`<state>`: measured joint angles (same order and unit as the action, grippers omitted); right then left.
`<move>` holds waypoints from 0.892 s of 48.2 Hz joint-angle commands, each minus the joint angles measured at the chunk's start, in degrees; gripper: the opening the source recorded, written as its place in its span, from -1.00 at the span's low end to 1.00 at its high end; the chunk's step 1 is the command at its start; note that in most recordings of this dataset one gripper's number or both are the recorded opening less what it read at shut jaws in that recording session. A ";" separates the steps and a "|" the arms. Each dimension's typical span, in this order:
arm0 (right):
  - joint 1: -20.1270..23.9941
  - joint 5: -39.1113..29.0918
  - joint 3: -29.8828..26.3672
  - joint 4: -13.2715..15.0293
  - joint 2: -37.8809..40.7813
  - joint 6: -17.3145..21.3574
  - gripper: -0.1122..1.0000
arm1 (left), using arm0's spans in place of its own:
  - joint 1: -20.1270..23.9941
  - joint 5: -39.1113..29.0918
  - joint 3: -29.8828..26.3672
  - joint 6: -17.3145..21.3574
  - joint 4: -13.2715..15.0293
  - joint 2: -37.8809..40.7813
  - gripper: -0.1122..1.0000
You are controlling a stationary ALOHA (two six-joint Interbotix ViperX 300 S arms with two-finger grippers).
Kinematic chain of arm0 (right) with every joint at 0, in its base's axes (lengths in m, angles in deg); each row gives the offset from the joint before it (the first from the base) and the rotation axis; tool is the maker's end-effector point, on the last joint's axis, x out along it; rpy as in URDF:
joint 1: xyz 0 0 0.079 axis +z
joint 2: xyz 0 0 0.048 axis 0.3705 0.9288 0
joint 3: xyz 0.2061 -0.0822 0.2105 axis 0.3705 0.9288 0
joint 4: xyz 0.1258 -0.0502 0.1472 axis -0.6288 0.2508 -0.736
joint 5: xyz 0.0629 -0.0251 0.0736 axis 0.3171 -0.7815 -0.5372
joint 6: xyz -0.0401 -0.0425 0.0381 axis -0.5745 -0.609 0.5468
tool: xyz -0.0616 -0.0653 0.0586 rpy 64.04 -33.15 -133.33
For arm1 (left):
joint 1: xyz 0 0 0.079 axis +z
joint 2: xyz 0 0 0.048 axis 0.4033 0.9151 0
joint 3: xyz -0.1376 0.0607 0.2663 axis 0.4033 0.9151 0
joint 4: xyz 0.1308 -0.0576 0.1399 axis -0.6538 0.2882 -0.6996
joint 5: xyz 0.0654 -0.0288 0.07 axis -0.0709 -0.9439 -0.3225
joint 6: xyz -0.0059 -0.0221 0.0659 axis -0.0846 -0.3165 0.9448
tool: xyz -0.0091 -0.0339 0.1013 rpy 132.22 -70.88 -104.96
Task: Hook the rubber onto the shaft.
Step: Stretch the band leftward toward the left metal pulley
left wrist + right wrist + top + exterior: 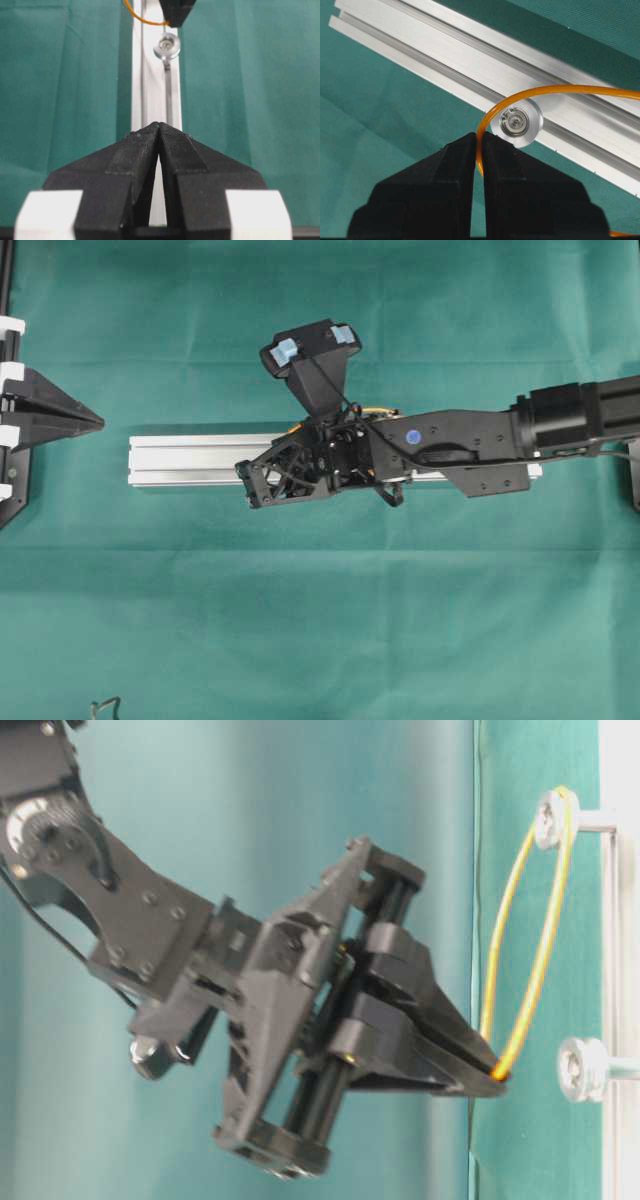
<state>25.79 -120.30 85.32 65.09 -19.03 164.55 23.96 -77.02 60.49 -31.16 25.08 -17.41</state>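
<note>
Green cloth [320, 640] covers the whole work surface, lightly creased; nothing of the room shows past it.

Overhead, far left: my left gripper [95, 422] sits parked at the edge, well apart from the aluminium rail [190, 460], its fingers pressed together to a point. The left wrist view confirms it: fingertips [150, 135] meet, nothing between them, aimed along the rail toward a shaft [167, 46].

Middle: the rail lies lengthwise on the cloth. My right arm [560, 420] reaches in from the right over it, and my right gripper [262, 488] hangs above the rail. Overhead, the rubber is mostly hidden under the arm.

The table-level view shows what overhead hides: the rubber [525, 955] is looped over one shaft [553, 818] and stretched to my fingertips, which are clamped on the band beside the second shaft [581, 1069], not yet around it.

The right wrist view gives the closest look: the band [485, 122] is pinched between my closed fingers [455, 170] and curves past the shaft head [518, 122], touching or just beside it.
</note>
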 commanded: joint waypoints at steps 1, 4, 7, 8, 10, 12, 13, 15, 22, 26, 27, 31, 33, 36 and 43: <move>-0.26 0.70 -1.93 0.18 -0.62 0.09 -0.67 | 0.09 0.26 -1.85 -0.09 -0.09 0.18 -0.76; -0.35 1.32 -1.85 0.18 -0.26 0.18 -0.67 | 0.09 0.26 -1.85 -0.09 -0.09 0.18 -0.76; -0.35 1.76 -1.93 0.18 0.09 0.18 -0.67 | 0.09 0.18 -1.85 -0.09 -0.09 0.26 -0.76; -0.44 1.85 -1.85 0.18 0.09 0.18 -0.67 | 0.09 0.18 -1.85 -0.09 -0.09 0.26 -0.76; -0.44 2.11 -1.85 0.09 0.26 0.18 -0.67 | 0.09 0.26 -1.85 -0.09 -0.09 0.18 -0.76; -0.53 2.37 -1.85 0.09 0.26 0.18 -0.67 | 0.09 0.18 -1.85 -0.18 -0.09 0.26 -0.76; -0.53 2.55 -1.85 0.00 0.35 0.18 -0.67 | 0.09 0.26 -1.85 -0.18 -0.09 0.18 -0.76; -0.70 2.90 -1.85 -0.18 0.44 0.18 -0.67 | 0.09 0.26 -1.85 -0.18 -0.09 0.18 -0.76; -1.14 4.39 -1.93 -1.14 0.88 0.18 -0.67 | 0.09 0.09 -1.85 -0.09 -0.09 0.26 -0.76; -1.58 5.36 -1.93 -2.37 1.23 0.00 -0.67 | 0.09 0.09 -1.76 -0.18 -0.09 0.18 -0.76; -1.67 5.62 -1.93 -2.64 1.32 0.00 -0.67 | 0.09 0.09 -1.76 -0.18 -0.09 0.18 -0.76; -1.85 6.06 -1.93 -3.69 1.58 -0.18 -0.67 | 0.09 0.09 -1.76 -0.18 -0.09 0.18 -0.76; -2.02 5.98 -1.93 -4.22 1.67 -0.26 -0.67 | 0.09 0.09 -1.85 -0.09 -0.09 0.26 -0.76; -2.20 5.98 -1.93 -4.92 1.76 -0.35 -0.67 | 0.09 0.09 -1.76 -0.09 -0.09 0.26 -0.76; -2.64 5.89 -1.85 -5.62 1.76 -0.35 -0.67 | 0.09 0.09 -1.76 -0.09 -0.09 0.26 -0.76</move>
<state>23.51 -114.94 85.14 59.82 -16.13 164.29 23.96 -77.20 60.49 -31.25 25.17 -17.50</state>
